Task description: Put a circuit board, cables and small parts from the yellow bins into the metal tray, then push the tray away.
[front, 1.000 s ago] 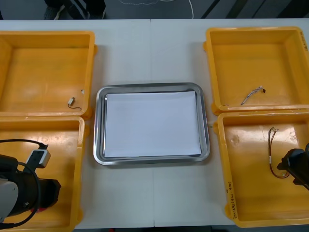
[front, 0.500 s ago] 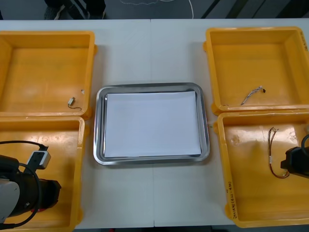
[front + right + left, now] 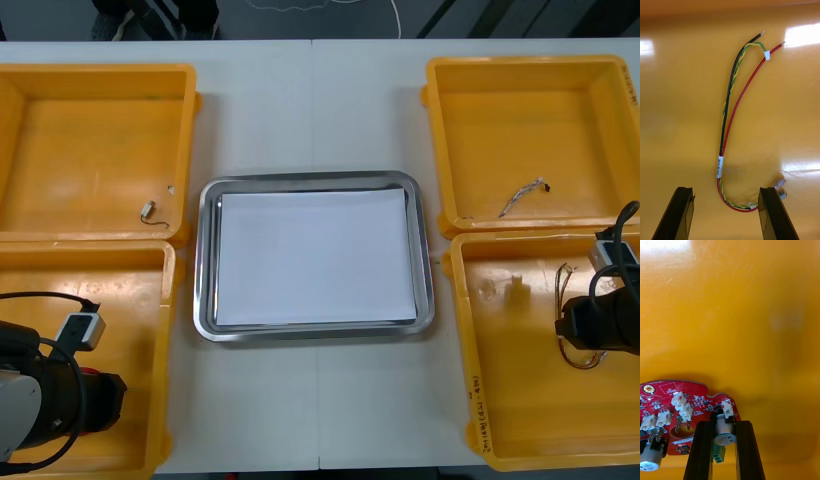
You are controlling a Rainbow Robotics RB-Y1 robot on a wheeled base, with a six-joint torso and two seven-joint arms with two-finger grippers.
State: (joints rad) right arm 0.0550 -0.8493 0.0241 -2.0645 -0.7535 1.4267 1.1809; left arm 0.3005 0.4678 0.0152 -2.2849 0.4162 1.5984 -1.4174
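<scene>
near-left bin [image 3: 168,340]: left gripper [image 3: 724,425] clamps board [image 3: 670,390] | right gripper [image 3: 726,191] astride labelled cable [image 3: 724,138]

My left fingers [image 3: 703,450] hide part of the red circuit board [image 3: 696,399], which the edge cuts too. My right arm [image 3: 605,322] covers some of the cable [image 3: 561,285].

Metal tray [image 3: 205,262] white inside, flat between four yellow bins [image 3: 100,70], round red circuit board [image 3: 685,401] in near left one, red and yellow cable [image 3: 719,165] looped in near right one, thin twisted cable [image 3: 522,196] far right, small metal part [image 3: 148,211] far left
</scene>
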